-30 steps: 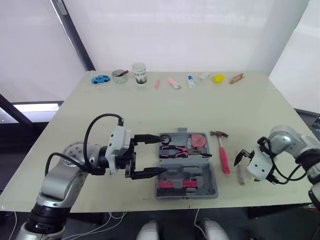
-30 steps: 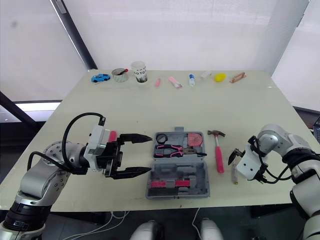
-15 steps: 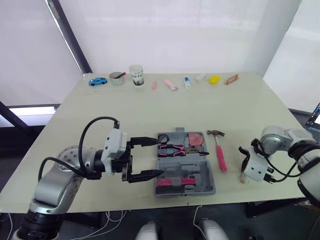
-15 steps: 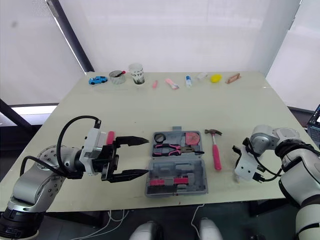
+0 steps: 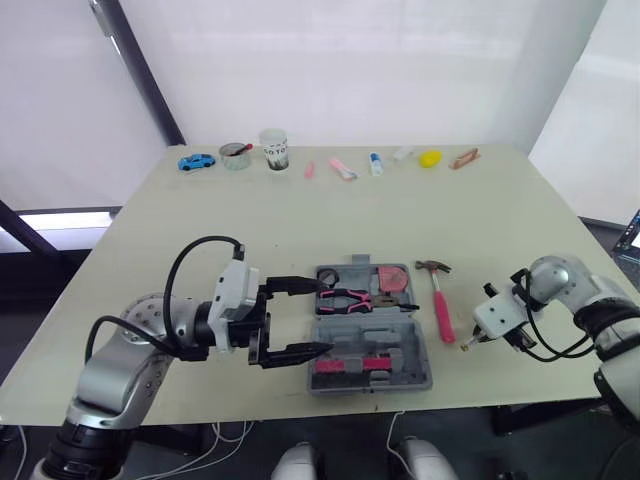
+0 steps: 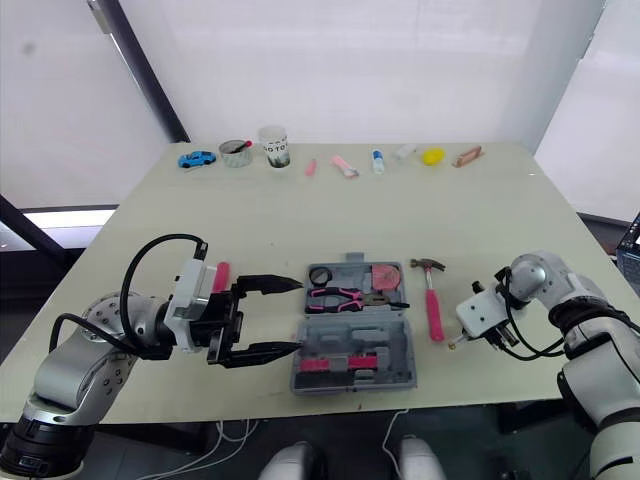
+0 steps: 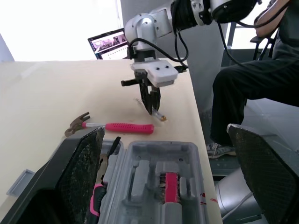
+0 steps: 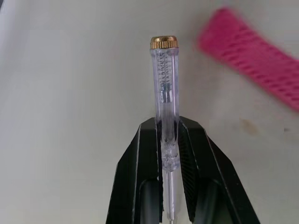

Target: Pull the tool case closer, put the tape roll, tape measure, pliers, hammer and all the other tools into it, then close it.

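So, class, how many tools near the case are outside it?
3: hammer right of the case; clear tester held in the right gripper; pink tool beside the left gripper. More may be hidden.

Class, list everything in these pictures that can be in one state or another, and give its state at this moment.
tool case: open, lid laid flat on the table.
left gripper: open, at the case's left side.
right gripper: shut on the tester screwdriver.
tester screwdriver: gripped, outside the case.
hammer: lying on the table, outside the case.
pliers: lying in the case.
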`<state>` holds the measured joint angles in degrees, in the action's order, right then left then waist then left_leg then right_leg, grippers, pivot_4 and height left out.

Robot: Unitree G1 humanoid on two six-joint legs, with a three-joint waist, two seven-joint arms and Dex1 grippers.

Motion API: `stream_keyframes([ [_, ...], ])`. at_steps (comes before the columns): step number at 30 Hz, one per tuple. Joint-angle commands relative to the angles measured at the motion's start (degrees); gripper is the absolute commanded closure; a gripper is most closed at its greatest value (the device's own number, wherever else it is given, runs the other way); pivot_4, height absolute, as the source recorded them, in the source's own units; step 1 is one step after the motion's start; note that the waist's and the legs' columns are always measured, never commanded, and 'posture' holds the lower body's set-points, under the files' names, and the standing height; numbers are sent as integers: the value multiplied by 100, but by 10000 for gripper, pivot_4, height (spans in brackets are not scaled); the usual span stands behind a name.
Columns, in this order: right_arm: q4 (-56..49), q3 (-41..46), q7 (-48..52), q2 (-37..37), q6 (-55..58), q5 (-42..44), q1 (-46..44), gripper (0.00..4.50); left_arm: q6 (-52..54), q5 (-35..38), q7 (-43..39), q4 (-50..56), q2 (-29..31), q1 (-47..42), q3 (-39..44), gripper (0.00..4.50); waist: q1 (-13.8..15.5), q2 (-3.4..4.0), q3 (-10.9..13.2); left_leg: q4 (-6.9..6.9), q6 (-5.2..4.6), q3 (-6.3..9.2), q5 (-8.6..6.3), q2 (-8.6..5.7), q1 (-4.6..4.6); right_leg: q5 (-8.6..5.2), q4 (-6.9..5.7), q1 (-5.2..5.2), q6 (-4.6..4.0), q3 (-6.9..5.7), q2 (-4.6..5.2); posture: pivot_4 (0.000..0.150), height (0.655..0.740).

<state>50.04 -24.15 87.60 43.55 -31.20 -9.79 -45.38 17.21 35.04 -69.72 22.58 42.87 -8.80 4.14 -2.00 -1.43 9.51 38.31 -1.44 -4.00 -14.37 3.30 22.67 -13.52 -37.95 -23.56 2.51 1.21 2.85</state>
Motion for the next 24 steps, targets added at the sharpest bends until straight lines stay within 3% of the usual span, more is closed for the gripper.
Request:
stream_keyframes([
  [1,-1558,729,54,381,2423,789,502,44908,-110,63,-6,110,-8,4,75,0,26,7,4,0,0,1,0,0,3,0,0,-1,0,-1,0,1500,7400],
  [8,-3892,1755,-1484,391,6526,1225,1634,44908,-145,66,-20,85,-25,13,30,0,129,7,4,0,-1,-2,-1,-1,12,-13,3,-13,-21,-4,0,1500,7400],
  [14,-4746,2579,-3525,-475,9948,1205,1755,44908,-151,63,-62,39,-38,-34,-12,0,119,6,4,2,0,-4,-1,-2,15,-12,1,-17,-20,-1,0,1500,7400],
  [19,-4884,3244,-4797,-1292,10979,1189,1718,44908,-170,46,-158,-44,-48,-117,-54,0,128,5,3,-2,0,1,-1,-4,30,-13,9,-23,-17,-5,-1,1500,7400],
  [22,-4925,3486,-5395,-1678,11038,1164,1672,44908,-182,28,-203,-120,-62,-207,-82,0,123,5,3,-2,-1,1,-1,-4,32,-10,10,-24,-12,-6,-2,1500,7400],
  [24,-5034,3478,-5634,-1761,10873,1176,1778,33477,-185,25,-224,-148,-68,-266,-112,0,120,6,4,-2,-1,2,-1,-4,32,-10,9,-24,-11,-6,-3,1500,7400],
])
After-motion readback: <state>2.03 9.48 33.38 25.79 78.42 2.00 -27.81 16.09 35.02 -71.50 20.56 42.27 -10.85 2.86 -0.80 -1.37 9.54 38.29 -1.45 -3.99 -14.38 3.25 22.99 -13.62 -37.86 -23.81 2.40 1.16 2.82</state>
